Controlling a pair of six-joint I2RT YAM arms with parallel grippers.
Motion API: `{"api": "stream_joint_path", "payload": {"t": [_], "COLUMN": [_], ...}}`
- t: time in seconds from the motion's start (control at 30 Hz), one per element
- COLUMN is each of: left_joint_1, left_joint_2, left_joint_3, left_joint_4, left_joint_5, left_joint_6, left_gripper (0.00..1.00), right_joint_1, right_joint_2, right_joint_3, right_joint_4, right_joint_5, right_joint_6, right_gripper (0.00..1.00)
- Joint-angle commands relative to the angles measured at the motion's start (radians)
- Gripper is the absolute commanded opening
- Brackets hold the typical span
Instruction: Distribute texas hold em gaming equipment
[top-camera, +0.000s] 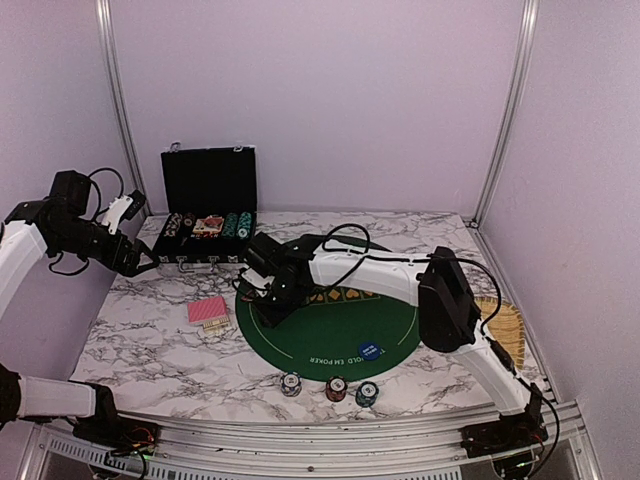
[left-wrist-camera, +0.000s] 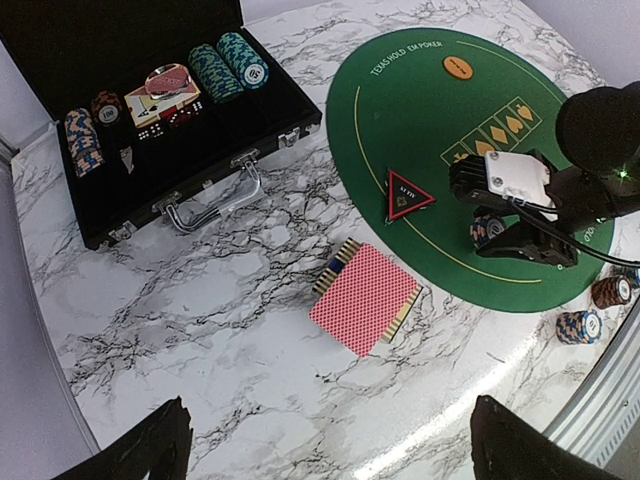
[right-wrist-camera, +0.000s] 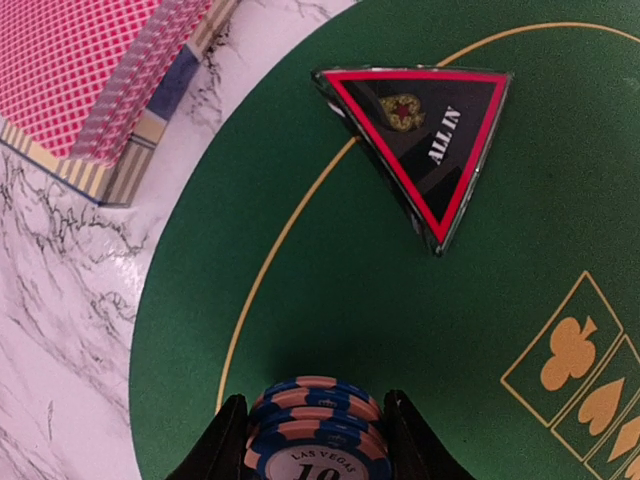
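**Pinched chip stack could spill on release**

The stack of blue-and-salmon poker chips (right-wrist-camera: 318, 415) sits between the fingers of the right gripper (right-wrist-camera: 317, 442), which is closed on its sides over the left part of the green felt mat (right-wrist-camera: 400, 330). Whether the bottom chip touches the felt cannot be told.

The chips are loose discs held only by side pressure. If the jaws let go while the stack is off the felt or tilted, the lower chips would likely slide out and roll. A sideways drag on the felt could shear the column.

The black triangular "ALL IN" marker (right-wrist-camera: 425, 140) lies near, farther along the mat, and a sweep that way could knock it. The red-backed card deck (right-wrist-camera: 90, 70) rests just off the mat's edge on the marble.

Three more chip stacks (top-camera: 336, 388) stand at the near table edge. The left gripper (left-wrist-camera: 332, 445), spread wide and holding nothing, hangs over the marble near the black case (left-wrist-camera: 215, 165), clear of the work.
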Motion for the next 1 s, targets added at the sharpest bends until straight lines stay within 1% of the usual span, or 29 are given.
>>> {"api": "stream_joint_path", "payload": {"t": [0.0, 0.4, 0.6, 0.67, 0.73, 0.83, 0.97], "left_joint_1": [-0.003, -0.003, -0.003, -0.003, -0.003, -0.003, -0.003], "left_joint_2": [-0.004, -0.008, -0.009, -0.009, -0.010, -0.011, -0.013], "left_joint_3": [0.032, 0.029, 0.028, 0.027, 0.027, 0.027, 0.029], "left_joint_4": [-0.029, -0.029, -0.029, -0.028, -0.029, -0.029, -0.031], "left_joint_5": [0.005, 0.008, 0.005, 0.007, 0.008, 0.007, 0.006], "left_joint_6": [0.016, 0.017, 0.017, 0.015, 0.013, 0.014, 0.012], "left_gripper": [0.99, 0.99, 0.99, 0.99, 0.99, 0.99, 0.99], "right_joint_1": [-0.012, -0.019, -0.020, -0.019, -0.019, -0.020, -0.022], "right_joint_2": [0.044, 0.107, 0.129, 0.133, 0.135, 0.134, 0.124], "right_joint_3": [0.091, 0.103, 0.103, 0.101, 0.098, 0.095, 0.096], "right_joint_4": [0.005, 0.108, 0.121, 0.121, 0.120, 0.120, 0.125], "right_joint_5": [0.014, -0.009, -0.009, -0.009, -0.037, -0.042, -0.041], "right_joint_6": [0.033, 0.074, 0.082, 0.083, 0.081, 0.082, 0.087], "right_gripper": [0.20, 0.20, 0.21, 0.26, 0.37, 0.49, 0.56]}}
